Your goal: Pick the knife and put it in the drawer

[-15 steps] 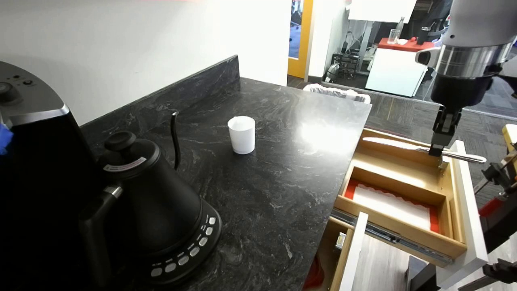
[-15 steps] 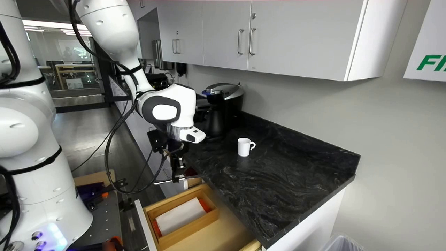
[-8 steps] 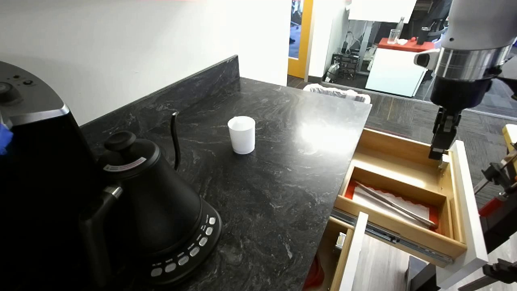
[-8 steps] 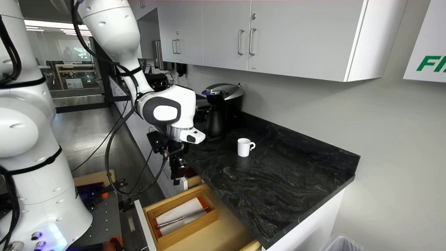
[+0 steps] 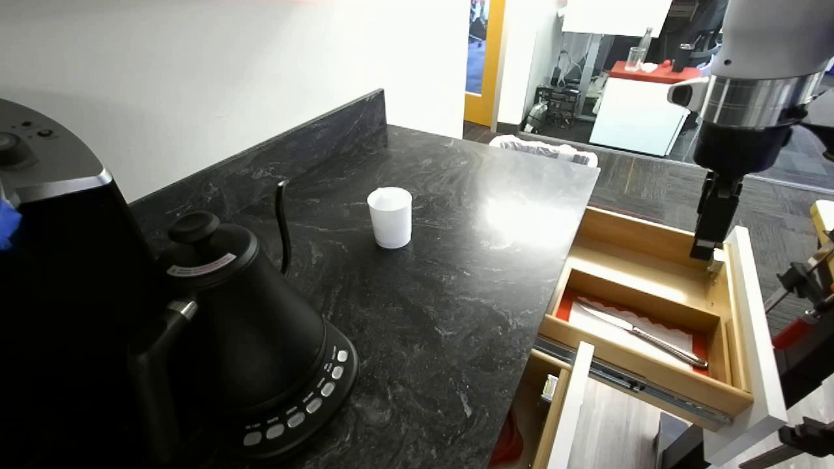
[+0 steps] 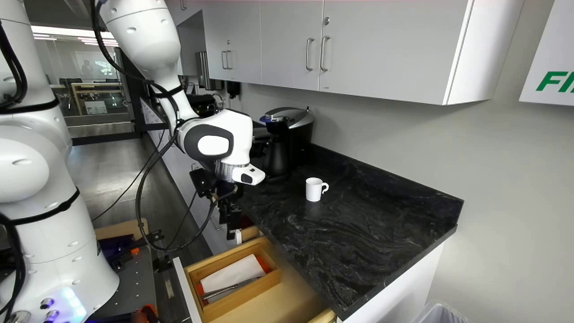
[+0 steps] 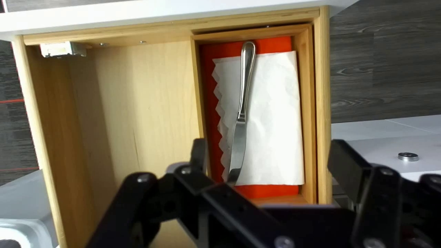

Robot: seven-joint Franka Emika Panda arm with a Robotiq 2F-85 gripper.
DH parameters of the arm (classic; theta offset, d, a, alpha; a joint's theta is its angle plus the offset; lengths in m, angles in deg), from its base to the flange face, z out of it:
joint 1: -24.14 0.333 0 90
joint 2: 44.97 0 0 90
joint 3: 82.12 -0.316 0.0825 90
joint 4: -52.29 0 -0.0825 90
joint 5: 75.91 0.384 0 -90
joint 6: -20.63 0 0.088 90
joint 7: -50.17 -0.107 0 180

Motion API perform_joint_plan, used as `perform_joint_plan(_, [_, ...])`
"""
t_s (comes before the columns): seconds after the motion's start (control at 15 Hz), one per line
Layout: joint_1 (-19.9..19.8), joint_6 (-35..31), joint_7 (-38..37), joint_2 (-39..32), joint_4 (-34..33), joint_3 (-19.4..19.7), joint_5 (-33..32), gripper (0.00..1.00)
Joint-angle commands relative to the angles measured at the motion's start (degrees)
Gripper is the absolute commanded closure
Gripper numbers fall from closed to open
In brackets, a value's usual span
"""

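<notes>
Pale wall (image 5: 260, 78) at the back, dark marbled countertop (image 5: 443, 280) in front of it, and a wooden drawer (image 7: 323, 103) was pulled out under the countertop's front edge. So, the silver table knife (image 7: 242, 116) lay in that drawer, in the inner compartment (image 7: 307, 103), on white paper (image 7: 275, 120) with red stuff (image 7: 272, 190) under that. Its handle end was close to the drawer's white front panel (image 7: 103, 15), the blade pointed toward the countertop edge, and the tip end leaned over to the divider (image 7: 197, 89) side.

Gripper (image 7: 269, 151) was spread wide, fingers (image 7: 199, 151) well apart, up above the drawer and away from the knife. From the wrist view, one finger looked to be over the divider and the other just past the drawer's side edge.

Next door, a second drawer (image 5: 572, 404) was pulled partway out. Up on the countertop, a white mug (image 6: 313, 189) stood upright between the back and front edges. Further along was a black kettle (image 5: 244, 339), just beside a black-and-silver machine (image 5: 58, 293). Light cabinets (image 6: 385, 49) hung on the wall above all that.
</notes>
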State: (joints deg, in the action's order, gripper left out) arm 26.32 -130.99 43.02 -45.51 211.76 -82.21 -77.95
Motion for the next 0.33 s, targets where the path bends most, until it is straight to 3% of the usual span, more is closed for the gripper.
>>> perform_joint_plan(0.0, [-1.21,-2.17,-4.71,0.27,-0.11,0.54,1.91,0.00])
perform_joint_plan(0.07, [-0.59,-0.45,-1.33,0.03,-0.18,-0.10,1.02,0.00])
perform_joint_plan(0.27, [-0.97,-1.06,-3.28,0.03,-0.48,0.31,1.38,0.00])
